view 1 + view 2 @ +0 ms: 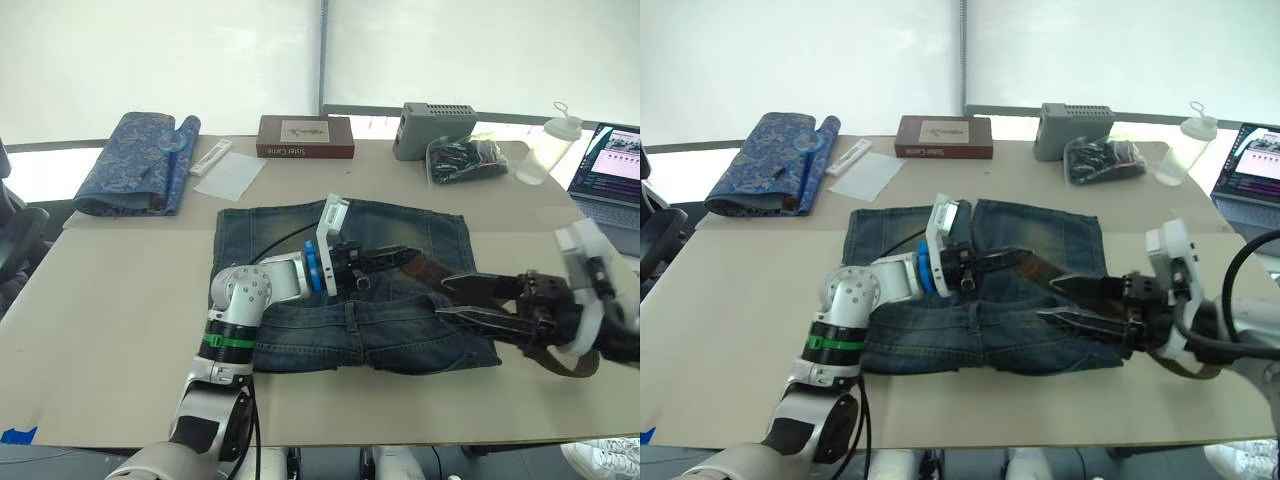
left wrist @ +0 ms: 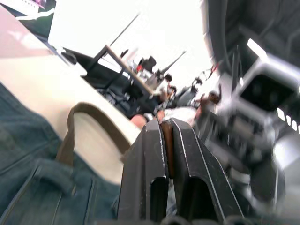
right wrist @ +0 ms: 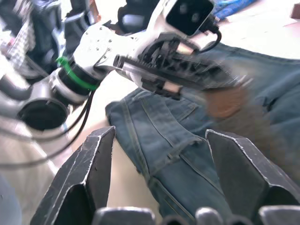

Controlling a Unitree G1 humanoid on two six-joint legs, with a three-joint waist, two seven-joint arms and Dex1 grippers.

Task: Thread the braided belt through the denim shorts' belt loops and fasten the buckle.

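Observation:
The denim shorts (image 1: 350,240) lie flat in the middle of the table. My left gripper (image 1: 400,258) hovers over their middle, shut on the smooth brown tip of the braided belt (image 1: 425,267); the left wrist view shows a thin brown strip pinched between its fingers (image 2: 145,154). From there the belt runs to the right, and a bend of it (image 1: 577,366) shows under my right arm. My right gripper (image 1: 450,300) is open, just right of the left one, with its tips pointing at the belt tip. One belt loop (image 1: 350,315) shows on the waistband. The buckle is out of view.
At the back of the table (image 1: 120,290) are a folded blue patterned cloth (image 1: 135,160), a white sheet (image 1: 230,175), a brown box (image 1: 305,137), a grey box (image 1: 435,128), a black bag (image 1: 465,158) and a clear bottle (image 1: 548,145). A laptop (image 1: 610,170) stands far right.

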